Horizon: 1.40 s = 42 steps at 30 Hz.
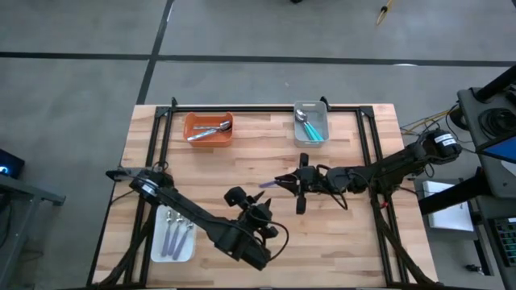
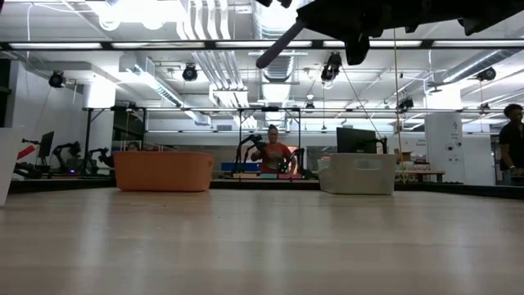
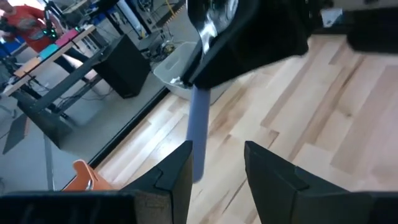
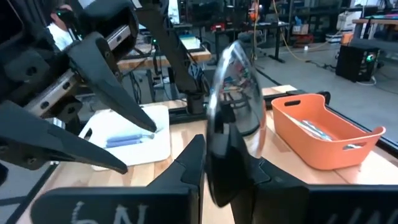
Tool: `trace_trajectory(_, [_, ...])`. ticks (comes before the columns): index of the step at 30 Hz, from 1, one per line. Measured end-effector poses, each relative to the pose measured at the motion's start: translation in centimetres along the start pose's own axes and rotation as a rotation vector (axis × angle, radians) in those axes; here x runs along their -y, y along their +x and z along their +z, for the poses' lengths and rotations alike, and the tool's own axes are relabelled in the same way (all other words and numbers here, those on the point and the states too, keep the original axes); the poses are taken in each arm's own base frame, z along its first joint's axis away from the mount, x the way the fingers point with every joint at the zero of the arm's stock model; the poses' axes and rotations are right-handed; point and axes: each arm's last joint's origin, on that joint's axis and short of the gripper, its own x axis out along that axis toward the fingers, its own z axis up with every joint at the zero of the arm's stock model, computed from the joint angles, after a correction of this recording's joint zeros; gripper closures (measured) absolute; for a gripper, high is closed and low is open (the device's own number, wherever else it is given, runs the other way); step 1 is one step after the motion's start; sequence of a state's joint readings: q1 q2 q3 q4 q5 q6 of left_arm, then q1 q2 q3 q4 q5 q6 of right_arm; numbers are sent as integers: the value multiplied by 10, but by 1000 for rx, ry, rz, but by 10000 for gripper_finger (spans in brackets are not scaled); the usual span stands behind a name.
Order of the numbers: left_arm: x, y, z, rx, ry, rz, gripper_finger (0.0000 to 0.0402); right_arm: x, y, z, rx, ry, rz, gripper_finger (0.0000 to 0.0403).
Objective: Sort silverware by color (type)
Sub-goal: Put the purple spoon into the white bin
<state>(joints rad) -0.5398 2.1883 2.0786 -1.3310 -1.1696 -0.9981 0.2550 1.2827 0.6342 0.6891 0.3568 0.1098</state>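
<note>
Orange tray (image 1: 209, 129): silver spoons; grey tray (image 1: 311, 122): teal; white tray (image 1: 174, 234): lavender; right gripper (image 1: 284, 182) clamps lavender-handled metal spoon (image 1: 268, 184), handle toward left edge; left gripper (image 1: 260, 211) apart, empty.

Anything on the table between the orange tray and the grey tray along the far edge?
No. In the high view the stretch between the orange tray and the grey tray is bare wood; the low view shows the same gap empty.

Bare table (image 1: 339, 234) front right, free passage; both arms crowd centre; orange tray (image 1: 209, 129), grey tray (image 1: 311, 122) block rear edge.
</note>
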Motion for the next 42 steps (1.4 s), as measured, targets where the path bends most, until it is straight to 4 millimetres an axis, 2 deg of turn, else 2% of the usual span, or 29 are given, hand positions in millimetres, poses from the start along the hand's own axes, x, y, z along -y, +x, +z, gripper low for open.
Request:
trace_trajectory(10, [4, 8, -11, 42, 14, 55, 276, -1, 2, -1, 16, 115, 3, 372])
trace_trajectory(16, [1, 17, -9, 112, -13, 117, 276, -4, 6, -5, 41, 144, 15, 372])
trace_trajectory(22, [-2, 29, -8, 94, -8, 140, 276, -6, 9, -9, 49, 146, 19, 371])
trace_trajectory(35, [3, 32, -12, 8, -24, 80, 277, -7, 8, -8, 53, 147, 28, 371])
trace_trajectory(42, [3, 43, -16, 1, -26, 99, 277, -7, 8, -7, 54, 148, 45, 371])
